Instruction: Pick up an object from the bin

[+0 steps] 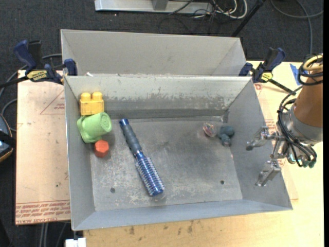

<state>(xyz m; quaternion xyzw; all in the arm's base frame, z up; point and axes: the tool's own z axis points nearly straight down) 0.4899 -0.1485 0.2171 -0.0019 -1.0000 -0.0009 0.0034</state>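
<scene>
- Closest to me, a blue brush (140, 158) lies slantwise on the floor of the grey bin (154, 94). Its bristled end points toward the front wall and its plain handle toward the back left.
- Left of the handle sits a small orange cap-like piece (102, 147), near the brush but not touching it.
- Just behind the orange piece a light green cup (94, 127) lies on its side against the left slope, its mouth turned to the right.
- Behind the cup a yellow toy block (91, 103) with two studs on top sits in the back left corner. It looks to be touching the cup, or nearly so.
- Across the floor, toward the back right, a small grey-blue lump (226, 135) lies beside a tiny pinkish round thing (209, 129). I cannot tell what either one is.
- The gripper (262, 160) hangs over the bin's right sloping wall, well apart from the brush and the things on the left. The grey-blue lump is the thing nearest to it, a little to its back left.
- Its two metal fingers (267, 176) are spread wide with nothing between them, just bare grey wall below.
- Behind the gripper, at the bin's right edge, the arm's orange cover (311, 107) and a bundle of dark cables (295, 153) are in view.
</scene>
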